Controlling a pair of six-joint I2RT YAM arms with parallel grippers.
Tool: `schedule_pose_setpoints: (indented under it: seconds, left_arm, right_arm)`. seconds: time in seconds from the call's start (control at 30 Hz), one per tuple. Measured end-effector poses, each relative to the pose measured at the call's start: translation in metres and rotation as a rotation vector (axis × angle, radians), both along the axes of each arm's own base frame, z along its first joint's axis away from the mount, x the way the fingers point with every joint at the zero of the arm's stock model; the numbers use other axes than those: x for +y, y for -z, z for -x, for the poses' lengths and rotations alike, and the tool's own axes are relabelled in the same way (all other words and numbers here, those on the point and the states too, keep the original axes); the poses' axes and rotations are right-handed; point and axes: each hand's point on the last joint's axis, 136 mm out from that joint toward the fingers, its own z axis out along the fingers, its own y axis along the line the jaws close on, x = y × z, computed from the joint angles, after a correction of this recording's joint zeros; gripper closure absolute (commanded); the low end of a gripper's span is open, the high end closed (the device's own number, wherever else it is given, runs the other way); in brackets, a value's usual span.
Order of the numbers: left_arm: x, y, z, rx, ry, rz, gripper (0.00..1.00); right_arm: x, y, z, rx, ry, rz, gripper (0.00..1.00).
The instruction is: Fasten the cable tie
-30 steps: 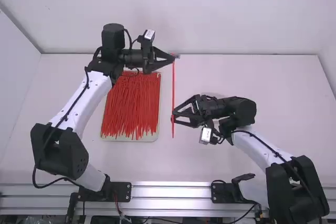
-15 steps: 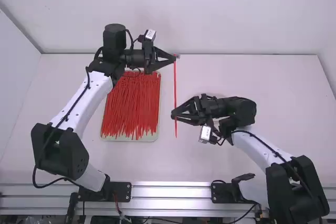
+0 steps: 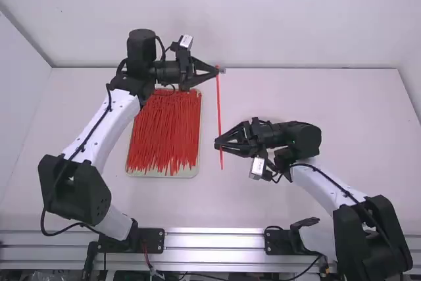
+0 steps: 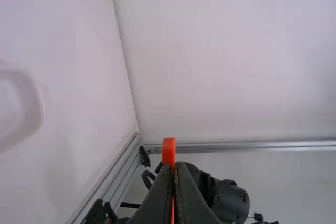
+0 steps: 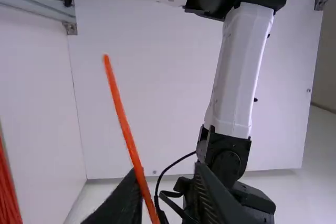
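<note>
Left claw (image 3: 212, 69) is shut tight on one end of one red cable tie (image 3: 219, 116), up near the back of the bench (image 3: 329, 97). The tie stretches out nearly level from it as a long thin strip. Right claw (image 3: 218, 144) is near the other end of the tie. Its two fingers are closing in, one on each side, not pinching it. A tray (image 3: 161, 174) with a pile of red ties (image 3: 166, 129) lies on the bench, just beside the held tie.
</note>
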Motion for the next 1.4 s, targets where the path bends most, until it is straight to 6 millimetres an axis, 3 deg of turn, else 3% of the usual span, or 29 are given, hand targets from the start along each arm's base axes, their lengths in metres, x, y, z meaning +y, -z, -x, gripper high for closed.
schedule_pose_setpoints:
  seconds: [0.23,0.67,0.77,1.03,1.13,1.4]
  left_arm:
    - [0.002,0.001,-0.001,-0.004,-0.003,-0.004,0.98]
    - [0.002,0.004,0.002,-0.029,0.011,-0.017,0.98]
    - [0.002,0.005,0.002,-0.036,0.013,-0.022,0.98]
    - [0.002,0.009,0.004,-0.058,0.021,-0.037,0.98]
    - [0.002,0.010,0.004,-0.067,0.022,-0.039,0.98]
    - [0.002,0.009,0.007,-0.091,0.044,-0.038,0.98]
  right_arm:
    - [0.000,0.000,0.000,0.019,-0.001,0.004,1.00]
    - [-0.001,0.001,-0.002,0.122,-0.004,0.029,1.00]
    - [-0.003,0.001,-0.004,0.199,-0.001,0.047,1.00]
    - [-0.003,-0.006,-0.020,0.776,0.019,0.090,1.00]
    - [-0.002,-0.004,-0.026,0.884,0.029,0.095,1.00]
    - [-0.001,0.015,-0.020,0.863,0.001,0.175,1.00]
